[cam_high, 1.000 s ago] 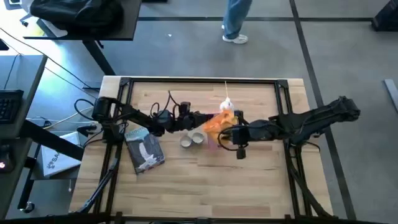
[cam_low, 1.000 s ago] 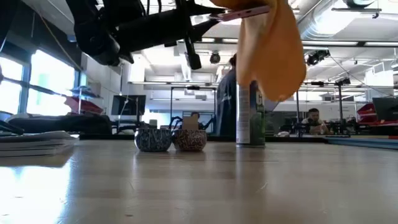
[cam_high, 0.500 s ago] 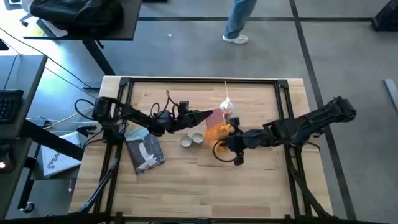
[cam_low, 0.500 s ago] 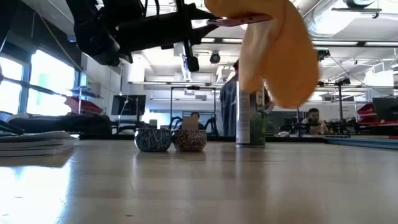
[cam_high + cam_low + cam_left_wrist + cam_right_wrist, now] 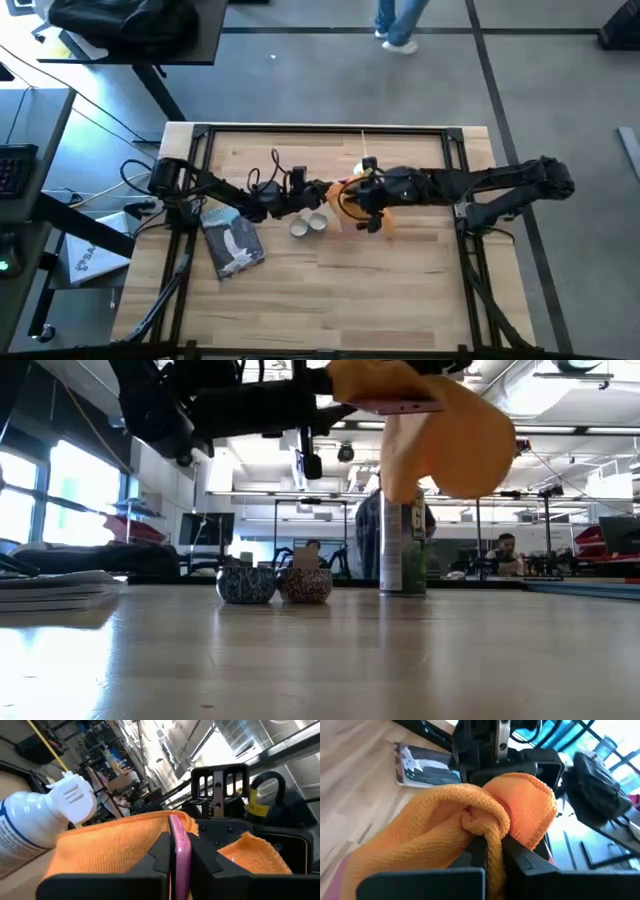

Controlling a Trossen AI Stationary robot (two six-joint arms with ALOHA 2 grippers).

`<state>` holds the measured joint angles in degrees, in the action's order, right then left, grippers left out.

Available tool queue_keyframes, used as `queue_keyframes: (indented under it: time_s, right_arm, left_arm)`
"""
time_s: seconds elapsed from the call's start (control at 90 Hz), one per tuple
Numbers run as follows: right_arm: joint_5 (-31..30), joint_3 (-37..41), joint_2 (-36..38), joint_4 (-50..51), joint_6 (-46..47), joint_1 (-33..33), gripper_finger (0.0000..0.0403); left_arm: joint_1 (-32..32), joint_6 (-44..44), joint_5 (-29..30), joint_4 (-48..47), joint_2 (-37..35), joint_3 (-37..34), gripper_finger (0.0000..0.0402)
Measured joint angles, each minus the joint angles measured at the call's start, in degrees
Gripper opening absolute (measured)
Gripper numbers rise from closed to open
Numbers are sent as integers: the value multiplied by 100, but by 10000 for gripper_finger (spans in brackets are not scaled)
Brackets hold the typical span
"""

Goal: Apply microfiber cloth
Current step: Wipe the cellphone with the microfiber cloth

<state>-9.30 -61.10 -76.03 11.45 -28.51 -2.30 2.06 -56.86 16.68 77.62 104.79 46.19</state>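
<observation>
You can't see the pink flat object [image 5: 178,851] whole: the microfiber cloth [image 5: 450,430] drapes over it, and the spray bottle [image 5: 35,827] is cut off by the edge.

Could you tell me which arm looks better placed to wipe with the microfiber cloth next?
Probably the right: the right gripper is shut on the microfiber cloth, draped over the pink flat object the left gripper holds.

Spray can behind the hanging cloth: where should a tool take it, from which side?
Grip the spray can round its straight body, below the white nozzle head, coming in level from the side. It stands upright on the table, and the microfiber cloth, pinched by the right tool over the pink slab in the left tool, probably blocks a descent.
</observation>
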Motion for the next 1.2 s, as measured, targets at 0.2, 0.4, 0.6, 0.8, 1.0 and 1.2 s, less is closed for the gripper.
queue_keyframes:
  time_s: [0.2, 0.4, 0.6, 0.8, 1.0, 1.2]
  right_arm:
    - [369, -7, -47, 57, 388, -77, 0]
    - [385, -7, -252, 245, 834, -501, 0]
    - [305, 2, -478, 266, 1051, -946, 0]
    - [-639, 7, -498, 121, 902, -1046, 0]
    - [-680, 4, -493, 40, 376, -550, 0]
    - [-541, 0, -487, -263, -294, 15, 0]
  left_arm:
    - [-112, -390, -195, 49, 0, -4, 12]
    - [-233, -713, -167, 76, 0, -11, 12]
    - [-253, -816, -14, 144, 0, -11, 12]
    - [-183, -687, 467, 201, -7, -11, 12]
    - [-48, -458, 659, 49, -7, -11, 12]
    - [-34, -615, 677, -197, -7, -11, 12]
